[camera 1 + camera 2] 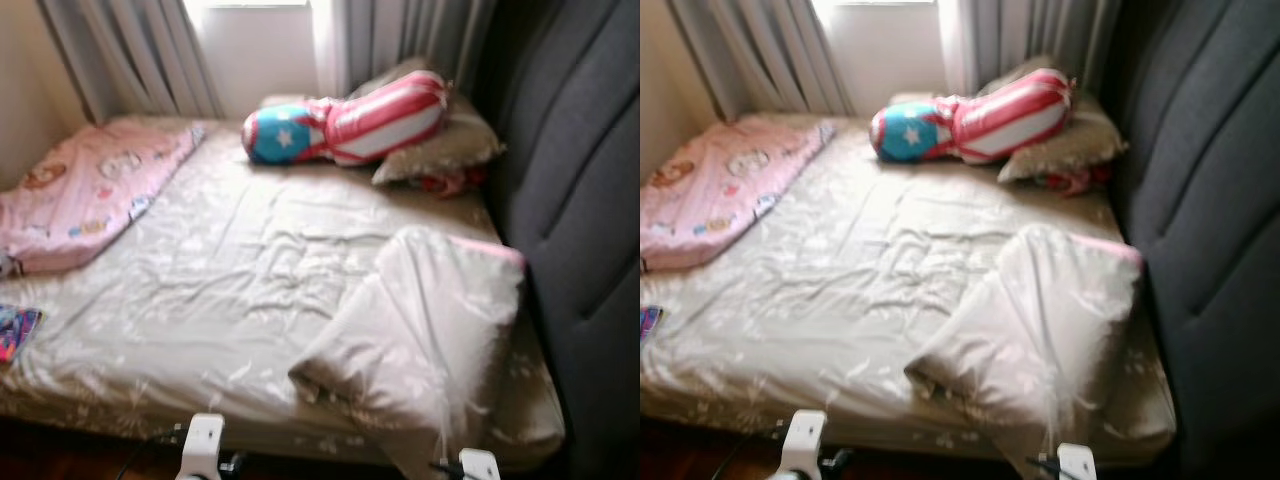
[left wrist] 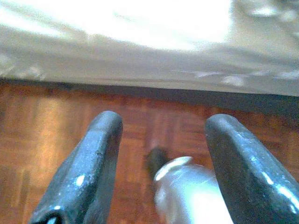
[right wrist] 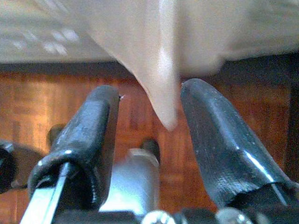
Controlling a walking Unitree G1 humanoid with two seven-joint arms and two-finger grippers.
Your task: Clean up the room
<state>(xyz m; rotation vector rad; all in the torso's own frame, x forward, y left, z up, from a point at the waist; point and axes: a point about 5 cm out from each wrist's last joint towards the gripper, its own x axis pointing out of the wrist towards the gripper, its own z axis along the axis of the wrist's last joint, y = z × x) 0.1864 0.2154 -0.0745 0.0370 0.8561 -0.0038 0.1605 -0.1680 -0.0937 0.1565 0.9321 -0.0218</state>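
A beige blanket [image 1: 420, 330] lies folded at the bed's near right corner, one corner hanging over the mattress edge. That hanging cloth corner [image 3: 161, 88] dangles between the two spread fingers of my right gripper [image 3: 152, 91], which is open below the bed edge. My left gripper [image 2: 166, 120] is open too, held low over the wooden floor [image 2: 46, 140] just before the mattress side. The rumpled grey-beige sheet [image 1: 230, 290] covers the bed. A pink printed blanket [image 1: 85, 195] lies along the bed's left side.
A red, white and blue bolster [image 1: 345, 120] rests on a pillow [image 1: 445, 145] at the far end, with something red [image 1: 445, 183] beneath. A dark padded headboard [image 1: 580, 200] lines the right. A colourful item [image 1: 15, 330] lies at the left edge. Grey curtains [image 1: 130, 50] hang behind.
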